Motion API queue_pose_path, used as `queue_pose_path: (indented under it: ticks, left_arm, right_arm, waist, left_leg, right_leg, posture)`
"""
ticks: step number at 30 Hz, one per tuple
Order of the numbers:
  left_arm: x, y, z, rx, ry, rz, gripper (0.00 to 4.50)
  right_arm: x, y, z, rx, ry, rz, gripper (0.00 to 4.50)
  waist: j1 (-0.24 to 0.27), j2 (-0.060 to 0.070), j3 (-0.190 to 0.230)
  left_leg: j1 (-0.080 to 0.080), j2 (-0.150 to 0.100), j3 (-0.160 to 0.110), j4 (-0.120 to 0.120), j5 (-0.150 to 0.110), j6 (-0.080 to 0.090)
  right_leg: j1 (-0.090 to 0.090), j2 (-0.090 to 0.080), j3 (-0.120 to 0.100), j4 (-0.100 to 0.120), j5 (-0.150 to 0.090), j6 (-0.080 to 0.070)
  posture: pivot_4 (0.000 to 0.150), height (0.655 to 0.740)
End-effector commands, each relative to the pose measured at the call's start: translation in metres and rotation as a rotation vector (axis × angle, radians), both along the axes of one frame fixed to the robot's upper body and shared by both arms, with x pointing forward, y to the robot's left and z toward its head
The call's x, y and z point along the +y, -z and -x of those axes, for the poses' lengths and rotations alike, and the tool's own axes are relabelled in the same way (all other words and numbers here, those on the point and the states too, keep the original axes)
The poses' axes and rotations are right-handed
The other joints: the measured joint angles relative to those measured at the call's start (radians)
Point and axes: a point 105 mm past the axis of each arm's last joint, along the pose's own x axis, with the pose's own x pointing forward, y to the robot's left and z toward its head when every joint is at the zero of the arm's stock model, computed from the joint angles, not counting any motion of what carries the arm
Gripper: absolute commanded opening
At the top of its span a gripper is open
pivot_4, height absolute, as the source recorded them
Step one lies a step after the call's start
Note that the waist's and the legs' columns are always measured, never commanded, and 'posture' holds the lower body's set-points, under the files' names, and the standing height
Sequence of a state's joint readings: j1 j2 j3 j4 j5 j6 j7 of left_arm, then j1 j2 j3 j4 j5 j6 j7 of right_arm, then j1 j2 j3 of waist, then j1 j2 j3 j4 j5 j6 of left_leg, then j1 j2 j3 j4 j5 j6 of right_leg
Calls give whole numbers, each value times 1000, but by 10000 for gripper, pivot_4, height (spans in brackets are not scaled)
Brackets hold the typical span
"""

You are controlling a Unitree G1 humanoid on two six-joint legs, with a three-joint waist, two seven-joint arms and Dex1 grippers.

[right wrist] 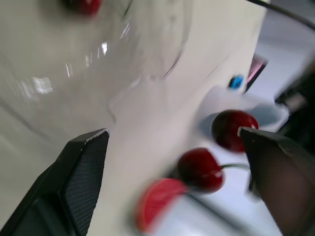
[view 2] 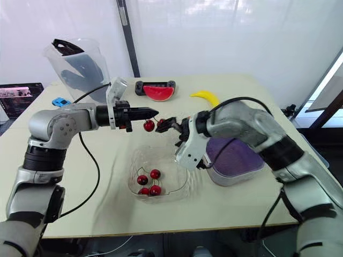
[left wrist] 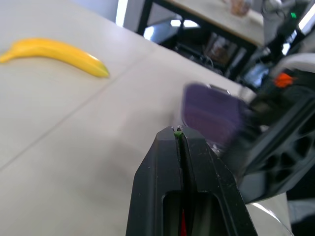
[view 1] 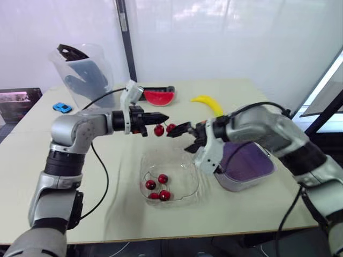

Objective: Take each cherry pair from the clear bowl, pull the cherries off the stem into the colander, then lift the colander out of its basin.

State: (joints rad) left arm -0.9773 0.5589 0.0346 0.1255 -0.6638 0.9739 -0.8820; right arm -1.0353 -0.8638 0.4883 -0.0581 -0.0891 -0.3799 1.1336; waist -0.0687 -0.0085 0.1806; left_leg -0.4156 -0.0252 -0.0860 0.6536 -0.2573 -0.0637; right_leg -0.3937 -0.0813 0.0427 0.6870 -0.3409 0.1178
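Early stage: left gripper (view 1: 162, 118) pinches one cherry pair (view 1: 159, 129) by its stem, right gripper (right wrist: 172, 132) spread beside it (grasping nothing); more cherries (view 1: 162, 178) lie in clear bowl (view 1: 188, 184), colander (view 1: 247, 160) unlifted.

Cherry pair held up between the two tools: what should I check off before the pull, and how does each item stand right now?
1. Left tool shut on the stem: ok.
2. Right tool open, with the cherry pair in its gap: not ok, the pair is beside its upper finger.
3. Pair above the colander: not ok, it hangs nearer the clear bowl.
4. Colander seated in its basin: ok.
5. Which cherry the right tool will close on: cannot tell.
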Motion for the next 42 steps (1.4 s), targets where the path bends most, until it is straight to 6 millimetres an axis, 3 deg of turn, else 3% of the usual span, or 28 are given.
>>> queue_pose_path:
  ticks: [1,5,12,16,28,32,42]
  left_arm:
    - [6,-13,4,-52,9,75,0]
    - [6,-14,18,-57,76,119,0]
    - [0,-20,36,-72,168,189,0]
    - [-6,-16,44,-53,210,187,0]
    - [-14,-13,50,-31,233,161,0]
    - [-16,-14,50,-33,231,160,0]
    - [-17,-15,51,-39,236,155,0]
  right_arm:
    - [-10,-48,15,316,129,-280,44592]
    - [-21,-85,13,697,246,-688,44592]
    - [-40,-66,-3,1309,464,-953,44592]
    - [-28,-31,2,1268,501,-904,44592]
    - [-7,-21,-1,1201,464,-867,44592]
    - [-4,-20,0,1204,454,-852,27126]
    - [-1,-21,-1,1198,442,-847,27126]
  waist:
    - [0,0,0]
    - [1,0,0]
    - [12,0,0]
    - [24,0,0]
    - [25,0,0]
    - [24,0,0]
    - [24,0,0]
  left_leg:
    - [0,0,0,1,0,0]
    - [1,0,-1,1,0,0]
    - [1,0,0,2,-1,1]
    - [1,0,0,3,-2,3]
    - [-4,0,0,9,-2,4]
    - [-4,0,0,9,-2,4]
    - [-4,0,0,9,-2,4]
  right_leg:
    - [0,0,0,1,0,0]
    - [1,0,0,0,0,0]
    - [1,0,0,0,0,0]
    - [1,0,0,1,0,0]
    - [-1,0,0,3,0,0]
    - [-1,0,0,3,0,0]
    - [-1,1,0,3,0,0]
  posture:
    - [1500,7400]
    - [1500,7400]
    - [1500,7400]
    - [1500,7400]
    - [1500,7400]
    - [1500,7400]
    - [1500,7400]
